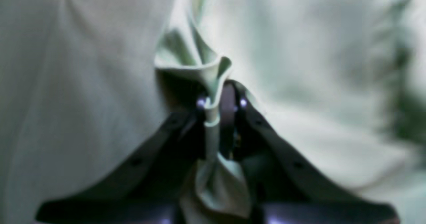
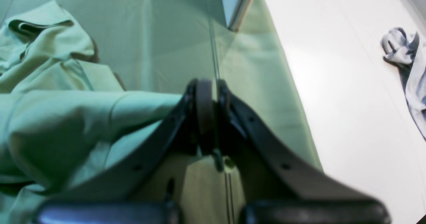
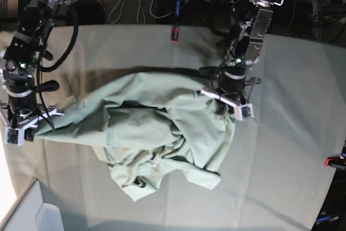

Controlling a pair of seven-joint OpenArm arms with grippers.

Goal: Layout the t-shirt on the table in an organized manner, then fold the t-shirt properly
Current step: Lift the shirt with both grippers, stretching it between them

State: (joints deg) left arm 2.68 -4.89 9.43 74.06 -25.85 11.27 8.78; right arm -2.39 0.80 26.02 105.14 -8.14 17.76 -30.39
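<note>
The left gripper [image 1: 218,101] is clamped on a fold of the t-shirt [image 1: 299,67]. The right gripper [image 2: 211,94] is closed too, raised near the table's [image 3: 281,177] edge.

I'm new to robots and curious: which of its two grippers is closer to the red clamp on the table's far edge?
The left gripper, pinching the t-shirt, sits a little below and right of the red clamp. The right gripper is far off at the table's left edge.

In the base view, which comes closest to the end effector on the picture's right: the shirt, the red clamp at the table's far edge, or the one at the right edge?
From the left end effector:
1. The t-shirt, pinched in it.
2. The far-edge clamp, up and to its left.
3. The right-edge clamp, far off at the picture's right.
</note>
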